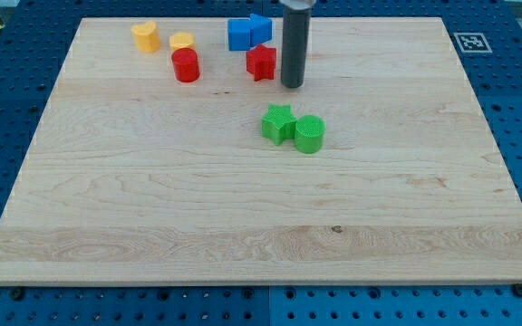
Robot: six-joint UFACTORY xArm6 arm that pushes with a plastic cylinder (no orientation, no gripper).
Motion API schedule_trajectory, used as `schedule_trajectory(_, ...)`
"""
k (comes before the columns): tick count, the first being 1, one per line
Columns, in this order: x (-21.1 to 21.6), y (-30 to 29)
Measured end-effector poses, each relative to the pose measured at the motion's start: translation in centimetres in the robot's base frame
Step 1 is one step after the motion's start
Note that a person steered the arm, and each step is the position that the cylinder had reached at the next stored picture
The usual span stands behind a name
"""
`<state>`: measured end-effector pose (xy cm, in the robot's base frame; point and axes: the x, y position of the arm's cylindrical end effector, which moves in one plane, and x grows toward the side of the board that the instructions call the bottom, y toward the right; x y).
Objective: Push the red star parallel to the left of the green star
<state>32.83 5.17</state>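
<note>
The red star [261,62] lies near the view's top, middle of the wooden board [152,199]. The green star [278,123] lies below it, near the board's centre, touching a green cylinder [309,134] on its right. My tip [292,85] stands just to the right of the red star, a small gap apart, and above the green star. The rod rises out of the view's top.
A red cylinder [186,65] lies left of the red star. Two blue blocks [248,32] sit together above the red star. Two yellow blocks [146,37] [181,41] lie at the top left.
</note>
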Motion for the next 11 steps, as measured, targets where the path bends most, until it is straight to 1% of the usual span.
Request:
schedule_trajectory(1, -3.4, 1.2)
schedule_trajectory(2, -5.1, -1.0)
schedule_trajectory(3, -3.6, -5.9)
schedule_trajectory(4, -0.4, -9.7)
schedule_trajectory(6, -0.1, -9.5)
schedule_trajectory(7, 0.0, -7.6)
schedule_trajectory(8, 2.8, -8.6)
schedule_trajectory(9, 5.4, -12.4)
schedule_trajectory(10, 5.0, -12.2)
schedule_trajectory(11, 5.0, -8.7)
